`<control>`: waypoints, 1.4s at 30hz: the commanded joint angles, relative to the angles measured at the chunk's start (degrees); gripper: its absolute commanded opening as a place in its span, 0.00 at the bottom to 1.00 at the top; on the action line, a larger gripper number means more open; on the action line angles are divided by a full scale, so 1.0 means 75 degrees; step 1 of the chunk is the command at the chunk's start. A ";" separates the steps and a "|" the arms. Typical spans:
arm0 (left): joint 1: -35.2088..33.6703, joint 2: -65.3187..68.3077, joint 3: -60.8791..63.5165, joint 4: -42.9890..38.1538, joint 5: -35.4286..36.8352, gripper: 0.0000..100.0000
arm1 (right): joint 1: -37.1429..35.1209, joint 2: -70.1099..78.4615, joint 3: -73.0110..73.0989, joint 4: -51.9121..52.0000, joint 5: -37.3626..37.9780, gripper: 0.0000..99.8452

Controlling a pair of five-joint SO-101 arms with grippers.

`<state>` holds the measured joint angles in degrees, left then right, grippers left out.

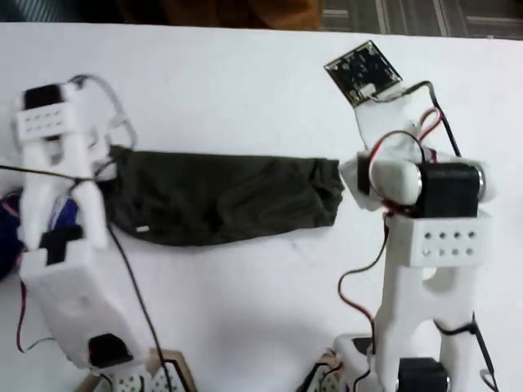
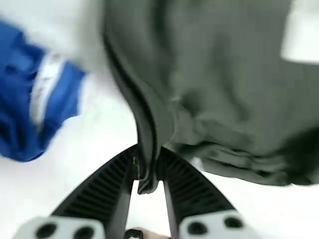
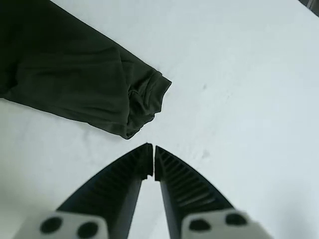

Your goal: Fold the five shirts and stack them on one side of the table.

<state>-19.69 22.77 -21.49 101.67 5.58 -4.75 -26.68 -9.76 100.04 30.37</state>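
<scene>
A dark olive shirt (image 1: 221, 196) lies folded into a long band across the middle of the white table (image 1: 245, 82). My left gripper (image 1: 102, 174) sits at the band's left end. In the left wrist view this gripper (image 2: 147, 174) is shut on a ridge of the shirt's (image 2: 224, 89) edge. My right gripper (image 1: 357, 178) is at the band's right end. In the right wrist view it (image 3: 153, 162) is shut on nothing, just off the bunched corner of the shirt (image 3: 65, 74), over bare table.
A blue garment (image 1: 8, 233) lies bunched at the table's left edge, beside the left arm, and appears in the left wrist view (image 2: 35, 99). Both arm bases and their cables stand along the near edge. The table's far edge runs along the top.
</scene>
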 commanded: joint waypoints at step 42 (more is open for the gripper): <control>0.8123 0.3727 -0.7496 -0.0481 0.0012 0.03 | 0.6136 -0.1354 -0.0012 0.0111 0.2555 0.02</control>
<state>39.03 51.16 -75.21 98.95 5.76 40.70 -36.35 -9.58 100.13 48.92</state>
